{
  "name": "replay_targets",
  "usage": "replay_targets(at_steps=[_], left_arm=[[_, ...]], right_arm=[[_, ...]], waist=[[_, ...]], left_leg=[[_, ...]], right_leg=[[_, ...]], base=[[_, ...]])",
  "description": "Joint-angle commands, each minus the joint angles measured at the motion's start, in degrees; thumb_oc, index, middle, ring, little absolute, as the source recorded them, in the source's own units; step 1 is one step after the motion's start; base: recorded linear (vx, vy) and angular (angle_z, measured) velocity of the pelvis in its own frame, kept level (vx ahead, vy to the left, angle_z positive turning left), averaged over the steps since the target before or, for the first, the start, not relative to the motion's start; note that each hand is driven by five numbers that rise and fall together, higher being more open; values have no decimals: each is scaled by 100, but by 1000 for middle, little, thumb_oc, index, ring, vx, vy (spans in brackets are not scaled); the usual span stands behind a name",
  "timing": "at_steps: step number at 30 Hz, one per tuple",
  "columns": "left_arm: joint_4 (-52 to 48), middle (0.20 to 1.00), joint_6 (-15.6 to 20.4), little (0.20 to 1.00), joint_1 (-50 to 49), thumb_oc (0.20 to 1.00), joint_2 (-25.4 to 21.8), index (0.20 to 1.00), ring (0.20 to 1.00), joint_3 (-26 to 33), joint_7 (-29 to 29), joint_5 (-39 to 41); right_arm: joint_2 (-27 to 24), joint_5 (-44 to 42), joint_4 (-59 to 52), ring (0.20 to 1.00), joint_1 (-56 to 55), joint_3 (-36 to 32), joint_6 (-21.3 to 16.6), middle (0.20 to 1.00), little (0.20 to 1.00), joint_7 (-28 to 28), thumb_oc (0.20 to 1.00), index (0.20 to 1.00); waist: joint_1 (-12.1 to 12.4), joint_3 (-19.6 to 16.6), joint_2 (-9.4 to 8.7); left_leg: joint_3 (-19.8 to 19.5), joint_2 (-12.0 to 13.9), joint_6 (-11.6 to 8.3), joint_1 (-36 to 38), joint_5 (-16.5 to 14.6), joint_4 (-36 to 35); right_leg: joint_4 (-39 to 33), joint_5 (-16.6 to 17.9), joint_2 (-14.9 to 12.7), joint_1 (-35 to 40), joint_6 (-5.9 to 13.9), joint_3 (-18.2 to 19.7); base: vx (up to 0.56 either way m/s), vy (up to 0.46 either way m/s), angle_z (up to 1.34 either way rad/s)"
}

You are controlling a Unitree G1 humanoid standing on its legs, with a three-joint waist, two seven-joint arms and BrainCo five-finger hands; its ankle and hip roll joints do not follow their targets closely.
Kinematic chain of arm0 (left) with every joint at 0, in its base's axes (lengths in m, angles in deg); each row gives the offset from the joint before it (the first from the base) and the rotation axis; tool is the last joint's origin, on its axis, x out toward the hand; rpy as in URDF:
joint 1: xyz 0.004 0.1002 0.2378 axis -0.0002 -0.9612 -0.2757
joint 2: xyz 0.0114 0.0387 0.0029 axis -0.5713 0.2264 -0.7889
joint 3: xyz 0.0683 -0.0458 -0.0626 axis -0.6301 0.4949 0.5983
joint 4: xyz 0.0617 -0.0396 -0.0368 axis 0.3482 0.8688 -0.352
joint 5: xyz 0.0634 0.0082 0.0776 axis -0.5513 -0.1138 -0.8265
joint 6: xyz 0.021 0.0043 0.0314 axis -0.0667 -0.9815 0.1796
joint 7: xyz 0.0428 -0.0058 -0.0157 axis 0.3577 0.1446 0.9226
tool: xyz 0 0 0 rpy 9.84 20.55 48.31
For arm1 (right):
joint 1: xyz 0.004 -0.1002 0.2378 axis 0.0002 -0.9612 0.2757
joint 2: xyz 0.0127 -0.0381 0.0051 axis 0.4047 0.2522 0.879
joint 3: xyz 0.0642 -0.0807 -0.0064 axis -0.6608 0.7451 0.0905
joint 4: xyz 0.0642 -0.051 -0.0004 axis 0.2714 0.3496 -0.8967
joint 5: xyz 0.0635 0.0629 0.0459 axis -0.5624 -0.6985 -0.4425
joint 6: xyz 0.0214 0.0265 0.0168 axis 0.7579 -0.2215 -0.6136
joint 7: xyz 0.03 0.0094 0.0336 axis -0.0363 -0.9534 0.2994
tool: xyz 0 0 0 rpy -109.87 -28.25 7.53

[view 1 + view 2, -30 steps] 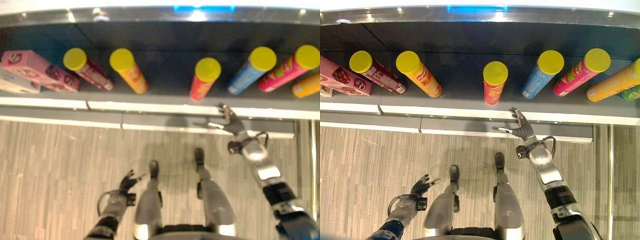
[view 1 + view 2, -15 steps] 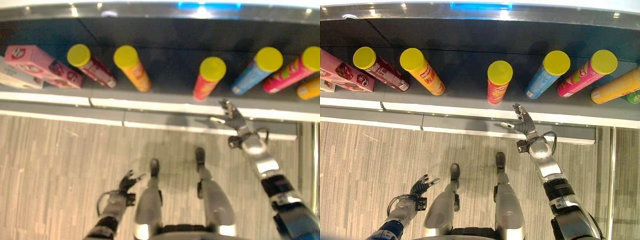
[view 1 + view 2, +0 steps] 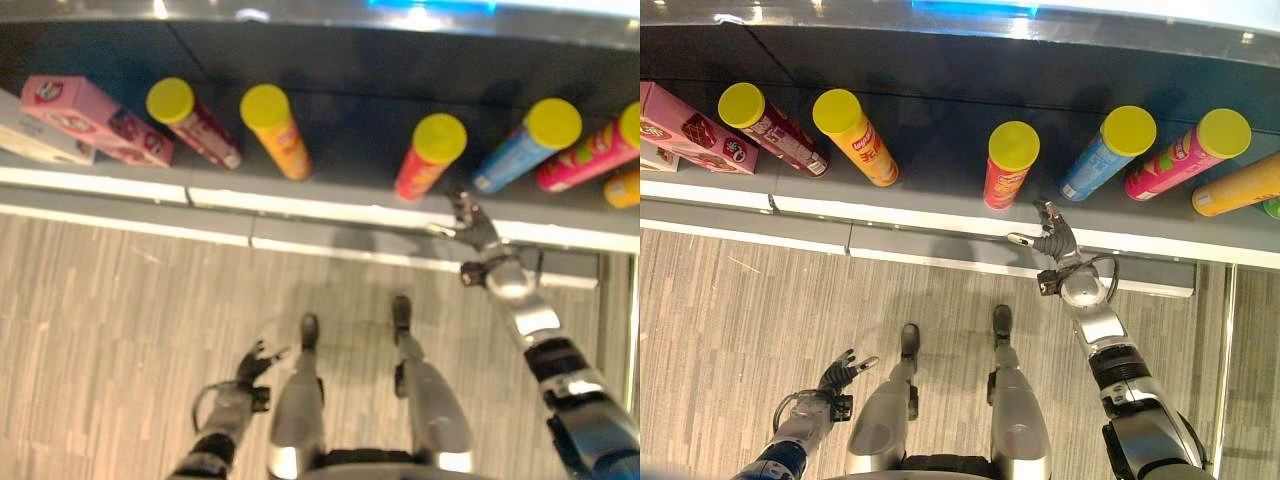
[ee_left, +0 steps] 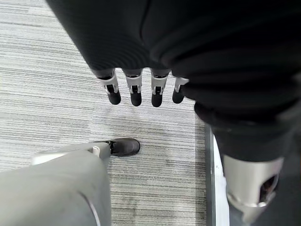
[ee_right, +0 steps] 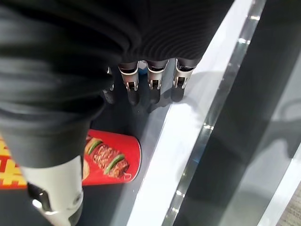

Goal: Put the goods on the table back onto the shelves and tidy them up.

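Seen from the head camera, a dark shelf (image 3: 940,110) with a pale front edge runs across the 12 o'clock side of the scene, and chip cans stand on it in a row. From 10 o'clock round to 2 o'clock: a pink box (image 3: 685,128) standing at the far end, a dark red can (image 3: 770,128), an orange can (image 3: 855,135), a red can (image 3: 1008,165), a blue can (image 3: 1108,150), a pink can (image 3: 1185,155) and a yellow can (image 3: 1238,185). All the standing cans carry yellow lids.

The right hand (image 3: 1055,238) reaches up at 1 o'clock, at the shelf's pale front edge, just beside the base of the red can and apart from it. Its fingers (image 5: 153,87) hang straight and relaxed, holding nothing; in its wrist view the red can's base (image 5: 113,162) lies close by on the dark shelf.

The left hand (image 3: 840,378) hangs low at 7 o'clock over the striped floor (image 3: 730,330), fingers (image 4: 135,92) loose and empty.
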Motion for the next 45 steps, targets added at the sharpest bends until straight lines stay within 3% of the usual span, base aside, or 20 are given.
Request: replay_targets(at_steps=[1,9,45], left_arm=[[-15,1000,39,1000,-245,1000,-97,1000,1000,-23,49,-23],[-55,1000,36,1000,-282,1000,-87,1000,1000,-28,25,-23],[-17,1000,13,1000,-211,1000,-197,1000,1000,-107,-8,35]], right_arm=[[-321,-27,-118,1000,546,57,-174,1000,1000,117,1000,1000],[-563,-53,155,1000,964,182,-200,1000,1000,205,1000,1000],[-664,-14,340,1000,1660,1177,-175,1000,1000,-113,1000,1000]], waist=[[57,-154,133],[102,-154,175],[236,-154,218]], left_leg=[[96,320,128,-91,-113,8],[88,351,125,-80,-120,8],[105,422,104,-22,-196,8]], right_leg=[[832,-284,-564,-449,87,359],[876,-273,-551,-447,106,355],[1049,-239,-571,-499,137,353]], base=[[0,0,0],[0,0,0],[1,0,0]])
